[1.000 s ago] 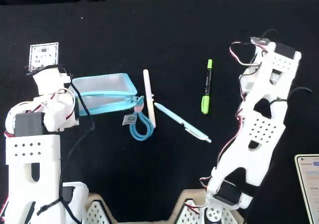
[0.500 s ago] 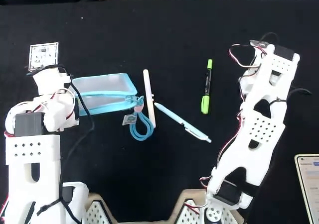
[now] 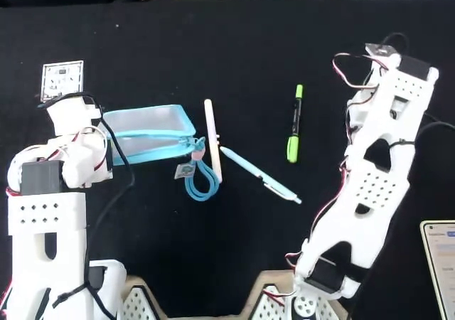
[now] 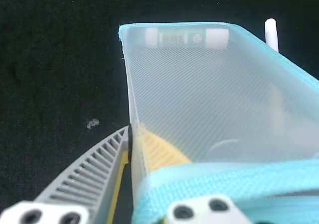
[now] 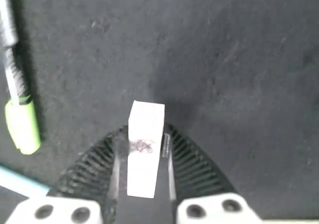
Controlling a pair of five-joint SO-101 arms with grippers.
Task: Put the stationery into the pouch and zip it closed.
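Observation:
A translucent teal pouch (image 3: 149, 134) lies at the left, its blue zipper loop (image 3: 202, 180) trailing toward the middle. My left gripper (image 3: 105, 141) is shut on the pouch's left end; in the left wrist view the pouch wall (image 4: 214, 94) stands between the jaws of the left gripper (image 4: 134, 144). A white pen (image 3: 212, 139), a light blue pen (image 3: 259, 174) and a green highlighter (image 3: 293, 124) lie on the black table. My right gripper (image 5: 144, 134) is shut on a white eraser (image 5: 144, 147), held just above the table beside the highlighter (image 5: 17, 99).
The right arm (image 3: 384, 135) stretches up the right side of the table. The left arm's small white camera board is at the far left and a phone (image 3: 441, 256) at the right edge. The table is a black cloth (image 3: 234, 50).
The right arm has risen slightly. The left arm, pouch and pens have not moved.

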